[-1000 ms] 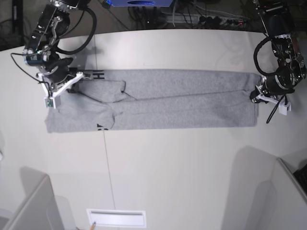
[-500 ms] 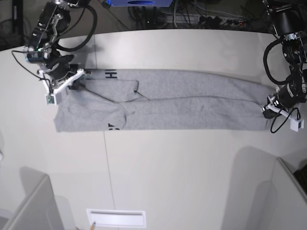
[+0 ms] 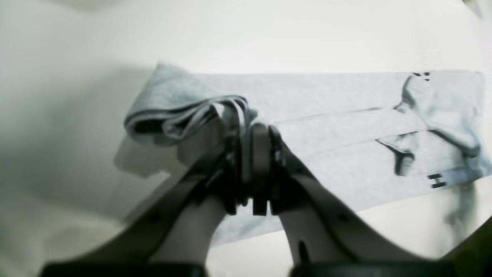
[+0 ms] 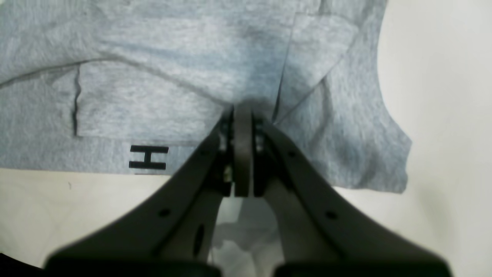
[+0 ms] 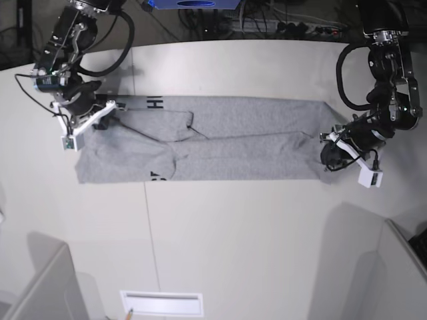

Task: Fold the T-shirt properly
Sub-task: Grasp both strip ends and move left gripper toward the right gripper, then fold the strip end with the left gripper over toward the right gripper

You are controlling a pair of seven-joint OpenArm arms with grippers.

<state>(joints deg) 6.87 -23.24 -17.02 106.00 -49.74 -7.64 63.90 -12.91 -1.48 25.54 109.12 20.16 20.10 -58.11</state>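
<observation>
The T-shirt [image 5: 240, 157] lies across the pale table [image 5: 233, 233] as a long grey strip, with its sides turned in over the middle and scraps of black lettering near its left-hand end in the base view. At that end the right gripper [image 4: 243, 111] has its jaws together, the tips over the folded layers; it is probably there to steady them, though the arm hides the contact and I can't tell whether any cloth is caught. Towards the T-shirt's other end, the left gripper [image 3: 246, 165] has its jaws clamped on a bunched fold of the T-shirt, with the end of the cloth curling up beside the fingers. The lengthwise folds look done, so the step in hand seems to be folding the strip across its length, starting from this end. The next move calls for carrying the pinched end inward over the T-shirt, keeping the long edges in line, and laying it down flat before letting go; a pinch at one spot could let the loose corner twist under. Around the T-shirt, a thin dark seam [image 5: 153, 247] runs down the table from near its lettered end, a white rectangular piece [image 5: 163, 305] sits well below it, and a blue object [image 5: 193, 3] shows beyond its far edge
</observation>
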